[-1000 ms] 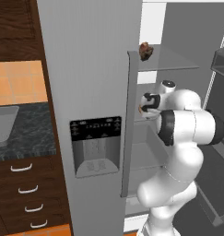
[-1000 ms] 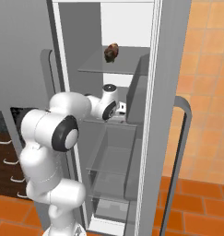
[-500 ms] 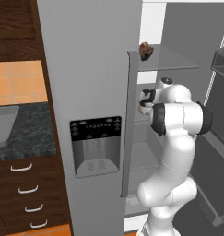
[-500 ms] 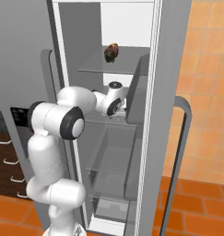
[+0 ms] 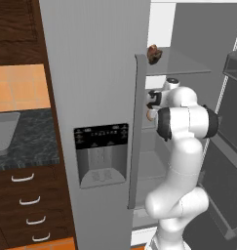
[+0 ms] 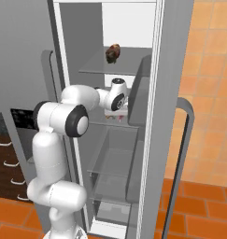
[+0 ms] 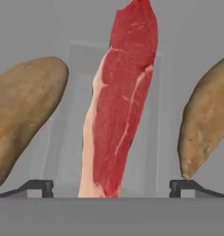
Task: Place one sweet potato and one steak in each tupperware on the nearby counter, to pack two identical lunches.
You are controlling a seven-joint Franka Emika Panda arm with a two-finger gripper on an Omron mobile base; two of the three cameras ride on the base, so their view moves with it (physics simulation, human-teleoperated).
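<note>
In the hand view a bright-red steak point(image 7: 122, 106) lies lengthwise straight ahead on the fridge shelf. One tan sweet potato point(image 7: 26, 106) lies to its left and another sweet potato point(image 7: 208, 124) to its right. My gripper point(image 7: 111, 186) is open, with its fingertips point(image 7: 38, 186) set wide on either side of the steak's near end and nothing between them gripped. From the base, the gripper point(image 5: 152, 100) reaches into the open fridge at the second shelf point(image 6: 116, 122). The tupperware trays are out of view.
A brown lumpy food item point(image 5: 153, 53) sits on the glass shelf above the hand. The closed fridge door with its dispenser point(image 5: 100, 154) stands left of the arm. The open door point(image 6: 180, 140) is on the right. A dark counter point(image 5: 22, 146) with drawers lies far left.
The arm has swung up and pushed the hand deeper into the fridge at the second shelf. The elbow now sits higher and closer to the opening.
</note>
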